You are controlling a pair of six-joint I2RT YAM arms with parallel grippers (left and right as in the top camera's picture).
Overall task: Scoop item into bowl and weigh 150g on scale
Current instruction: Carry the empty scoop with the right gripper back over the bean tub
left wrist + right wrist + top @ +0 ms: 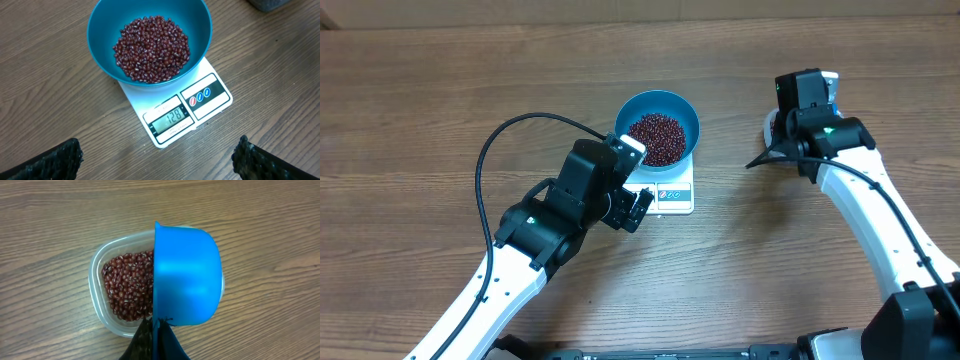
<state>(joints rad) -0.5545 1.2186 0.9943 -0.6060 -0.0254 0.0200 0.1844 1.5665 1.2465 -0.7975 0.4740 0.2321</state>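
Blue scoop (187, 275) clenched in right pincer (155, 335); left pincer (157, 165) wide open near scale (210, 92)

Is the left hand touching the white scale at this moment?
Apart. In the left wrist view both fingers of the open left hand stand at the lower corners, and bare wooden table shows between them and the scale.

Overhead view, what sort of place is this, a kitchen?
Probably a robot test bench: left arm and right arm at a wooden table, with a scale, bowl of beans, tub and scoop.
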